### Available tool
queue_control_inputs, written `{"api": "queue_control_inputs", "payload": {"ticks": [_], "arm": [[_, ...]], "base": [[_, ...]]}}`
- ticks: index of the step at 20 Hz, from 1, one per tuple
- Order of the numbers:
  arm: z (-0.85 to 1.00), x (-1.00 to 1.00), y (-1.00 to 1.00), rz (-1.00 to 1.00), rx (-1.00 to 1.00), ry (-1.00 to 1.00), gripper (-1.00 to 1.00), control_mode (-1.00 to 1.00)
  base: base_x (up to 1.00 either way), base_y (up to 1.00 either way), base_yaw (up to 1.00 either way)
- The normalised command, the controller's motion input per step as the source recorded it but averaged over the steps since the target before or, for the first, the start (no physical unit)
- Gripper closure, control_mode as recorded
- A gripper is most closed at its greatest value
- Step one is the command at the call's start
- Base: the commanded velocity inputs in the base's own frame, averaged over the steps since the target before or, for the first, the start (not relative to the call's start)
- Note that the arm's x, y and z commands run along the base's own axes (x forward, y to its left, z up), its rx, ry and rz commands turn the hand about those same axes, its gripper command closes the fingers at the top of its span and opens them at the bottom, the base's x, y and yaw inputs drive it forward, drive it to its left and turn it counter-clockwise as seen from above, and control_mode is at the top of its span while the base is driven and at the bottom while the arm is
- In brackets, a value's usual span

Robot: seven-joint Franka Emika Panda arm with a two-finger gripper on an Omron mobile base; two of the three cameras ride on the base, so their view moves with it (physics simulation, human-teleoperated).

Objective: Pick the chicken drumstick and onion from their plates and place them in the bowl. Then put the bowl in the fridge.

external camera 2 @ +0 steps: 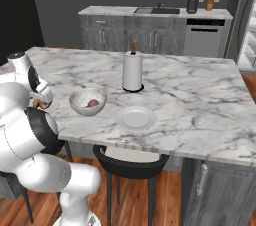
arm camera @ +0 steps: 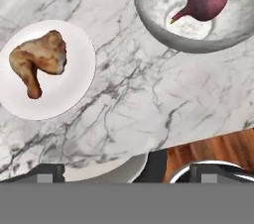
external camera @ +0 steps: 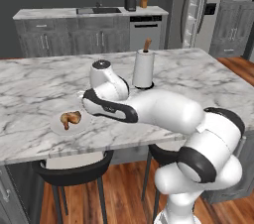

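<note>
So roughly half of the loading part can be called done at this point. The onion [arm camera: 206,1] is already sitting inside the bowl [arm camera: 149,15], which is seen on the marble counter [external camera 2: 200,105] near the front edge, with an emptied plate [external camera 2: 136,118] just beside it and a paper towel roll [external camera 2: 132,71] standing further back.

The chicken drumstick [arm camera: 38,59] hasn't been dealt with yet. It's lying on its own plate [arm camera: 74,89], not far from the bowl but clearly apart from it, with bare marble in between. In the left base view the same drumstick [external camera: 70,118] is found near the counter's front edge, next to the bent arm.

The gripper [arm camera: 126,171] is spread fully wide and nothing is held in it. It's hanging above the counter edge, looking down on both the drumstick plate and the bowl, touching neither.

What's left, as far as can be judged: the drumstick has to be picked up and dropped in with the onion, then the bowl has to be carried to the fridge [external camera: 198,10], which is visible at the back of the kitchen, well apart from the counter.
</note>
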Motion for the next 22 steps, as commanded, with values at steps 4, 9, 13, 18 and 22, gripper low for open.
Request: {"api": "queue_control_inputs", "payload": {"ticks": [4,9,13,18,22], "arm": [[-0.03,0.02,0.68,-0.21,0.0,0.02,-1.0,-1.0],[-0.02,0.12,0.7,-0.05,-0.02,0.14,-1.0,-1.0],[-0.01,0.2,0.58,0.0,-0.01,0.3,-1.0,-1.0],[-0.17,0.18,0.41,0.03,-0.08,0.14,-1.0,-1.0],[-0.23,0.26,0.24,0.01,-0.14,0.01,-1.0,-1.0]], "base": [[0.0,0.0,0.0],[0.0,0.0,0.0],[0.0,0.0,0.0],[0.0,0.0,0.0],[0.0,0.0,0.0]]}}
